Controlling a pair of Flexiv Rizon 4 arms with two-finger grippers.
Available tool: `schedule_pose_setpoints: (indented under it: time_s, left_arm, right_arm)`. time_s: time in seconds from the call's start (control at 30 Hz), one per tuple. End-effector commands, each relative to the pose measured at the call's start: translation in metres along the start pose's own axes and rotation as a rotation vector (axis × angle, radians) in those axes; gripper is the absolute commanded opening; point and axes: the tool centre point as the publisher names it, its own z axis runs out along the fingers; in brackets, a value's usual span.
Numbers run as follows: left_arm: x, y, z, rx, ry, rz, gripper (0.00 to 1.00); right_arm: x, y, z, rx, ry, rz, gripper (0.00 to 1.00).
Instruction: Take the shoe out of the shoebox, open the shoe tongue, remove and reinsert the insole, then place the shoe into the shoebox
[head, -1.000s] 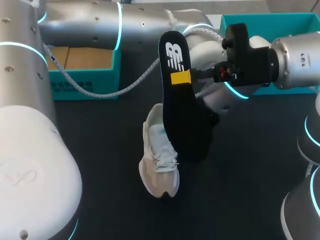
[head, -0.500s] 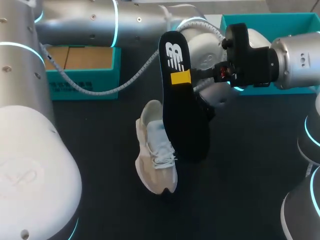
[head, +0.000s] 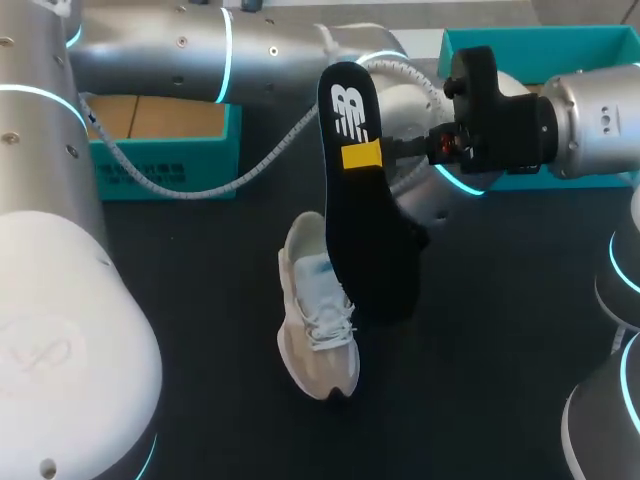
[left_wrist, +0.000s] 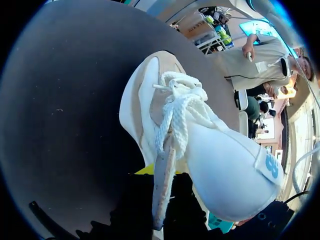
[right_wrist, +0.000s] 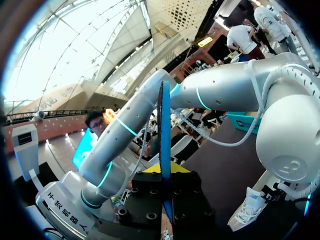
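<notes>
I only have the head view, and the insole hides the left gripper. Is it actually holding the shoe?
Observer: Yes. In the left wrist view the side wall of the shoe runs down into the left gripper, with one yellow tip against its outside.
Operator: And on the other arm, the far finger?
Observer: The right wrist view shows the insole edge-on, with the yellow tips of the right gripper on both its sides.

From here my only backdrop is the table (head: 500, 330): 1 dark, matte top that spreads across the head view. The light on it is soft and even. In the left wrist view the same black surface shows a few pale specks.
</notes>
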Motion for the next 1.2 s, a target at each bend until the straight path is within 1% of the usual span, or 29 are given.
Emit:
schedule_pose_setpoints:
  time_s: [0.03, 0.07, 0.1, 0.13, 0.2, 0.3, 0.4, 0.57, 0.6, 0.77, 0.9, 1.07, 1.2]
  left_arm:
    - [-0.004, 0.0, 0.003, 0.002, 0.0, -0.003, 0.0]
    - [-0.004, 0.0, 0.004, 0.006, -0.001, -0.003, 0.05]
    - [-0.004, 0.0, 0.005, 0.01, -0.009, 0.0, 0.43]
    - [-0.003, 0.0, 0.005, 0.02, -0.019, 0.001, 1.0]
    - [-0.001, 0.002, 0.005, 0.039, -0.046, 0.014, 1.0]
    - [0.005, 0.007, -0.003, 0.074, -0.123, 0.03, 1.0]
    - [0.012, 0.013, -0.018, 0.104, -0.217, 0.033, 1.0]
    - [0.018, 0.023, -0.041, 0.144, -0.327, 0.046, 1.0]
    - [0.019, 0.026, -0.045, 0.139, -0.351, 0.051, 1.0]
    - [0.027, 0.029, -0.068, 0.131, -0.464, 0.032, 1.0]
    - [0.034, 0.047, -0.092, 0.153, -0.579, 0.023, 1.0]
    - [0.047, 0.067, -0.125, 0.147, -0.723, 0.041, 1.0]
    - [0.063, 0.071, -0.15, 0.141, -0.838, 0.07, 1.0]
  right_arm:
    - [-0.001, 0.001, 0.003, 0.002, -0.002, 0.001, 0.0]
    - [-0.001, 0.001, 0.003, 0.002, -0.002, 0.001, 0.0]
    - [-0.001, 0.001, 0.003, 0.002, -0.002, 0.001, 0.0]
    - [-0.001, 0.001, 0.003, 0.002, -0.002, 0.001, 0.0]
    - [-0.001, 0.001, 0.003, 0.002, -0.002, 0.001, 0.0]
    - [-0.001, 0.001, 0.003, 0.002, -0.002, 0.001, 0.0]
    - [-0.001, 0.001, 0.003, 0.002, -0.002, 0.001, 0.0]
    - [-0.001, 0.001, 0.003, 0.002, -0.002, 0.001, 0.0]
    - [-0.001, 0.001, 0.003, 0.002, -0.002, 0.001, 0.0]
    - [-0.001, 0.001, 0.003, 0.002, -0.002, 0.001, 0.0]
    - [-0.001, 0.001, 0.003, 0.002, -0.002, 0.001, 0.0]
    - [-0.001, 0.001, 0.003, 0.002, -0.002, 0.001, 0.0]
    - [-0.001, 0.001, 0.003, 0.002, -0.002, 0.001, 0.0]
